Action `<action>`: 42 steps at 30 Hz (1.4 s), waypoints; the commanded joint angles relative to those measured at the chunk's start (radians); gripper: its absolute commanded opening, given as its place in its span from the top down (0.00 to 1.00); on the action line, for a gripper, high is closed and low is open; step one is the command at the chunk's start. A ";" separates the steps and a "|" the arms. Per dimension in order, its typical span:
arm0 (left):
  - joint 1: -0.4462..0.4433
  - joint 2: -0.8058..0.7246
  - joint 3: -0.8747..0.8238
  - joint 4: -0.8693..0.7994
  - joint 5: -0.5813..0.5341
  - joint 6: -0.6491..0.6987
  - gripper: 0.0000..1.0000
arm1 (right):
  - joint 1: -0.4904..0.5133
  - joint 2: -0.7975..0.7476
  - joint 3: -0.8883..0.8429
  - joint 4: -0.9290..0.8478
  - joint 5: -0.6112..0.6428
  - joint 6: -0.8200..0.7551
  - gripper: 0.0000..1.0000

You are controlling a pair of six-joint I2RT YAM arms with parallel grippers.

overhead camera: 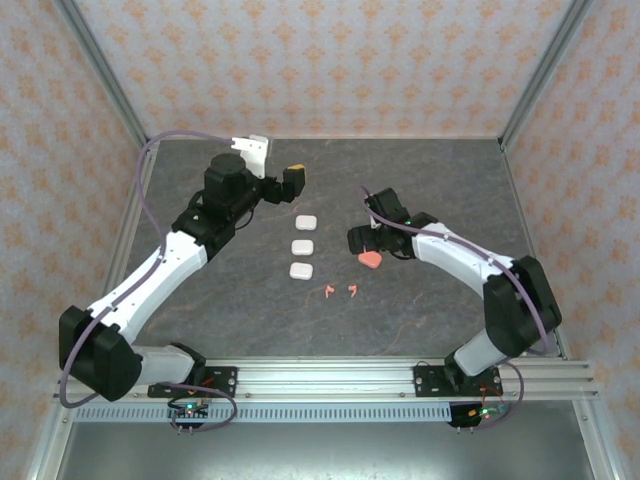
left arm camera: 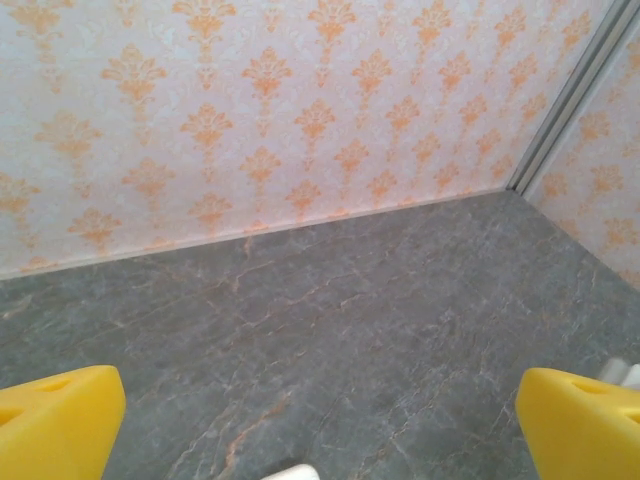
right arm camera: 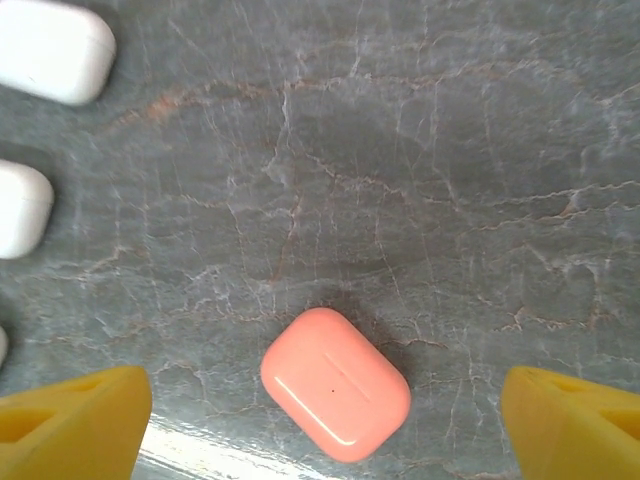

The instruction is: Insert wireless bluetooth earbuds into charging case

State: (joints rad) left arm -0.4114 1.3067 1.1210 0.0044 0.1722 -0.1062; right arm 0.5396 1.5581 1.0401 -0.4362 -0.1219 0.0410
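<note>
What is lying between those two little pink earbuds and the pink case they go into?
Nothing visible: the two pink earbuds lie on bare tabletop just near-side of the pink case, and the white cases sit off to its left. The open right hand hangs over the case, whose lid looks shut.

The table is dark grey, marbled with pale and rust-coloured veins. The walls are off-white with a repeating orange damask motif. Three cases in the middle are plain white. The case to their right is glossy salmon-pink, as are two earbuds nearer. The left gripper and the right gripper have yellow fingers. Both arms are black and white.
</note>
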 commanded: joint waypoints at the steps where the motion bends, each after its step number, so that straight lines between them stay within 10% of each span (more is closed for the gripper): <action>1: 0.003 0.015 -0.001 0.083 0.042 -0.054 0.00 | -0.005 0.047 0.043 -0.049 0.015 -0.064 0.09; 10: -0.010 0.061 -0.127 0.235 0.118 -0.310 0.00 | -0.007 0.184 0.079 -0.030 -0.079 -0.099 0.10; 42: -0.032 0.073 -0.098 0.159 0.102 -0.276 0.00 | -0.004 0.294 0.113 -0.236 -0.038 -0.106 0.36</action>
State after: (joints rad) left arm -0.4435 1.3979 1.0031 0.1692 0.2981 -0.3923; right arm 0.5358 1.8267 1.1427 -0.5793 -0.2054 -0.0582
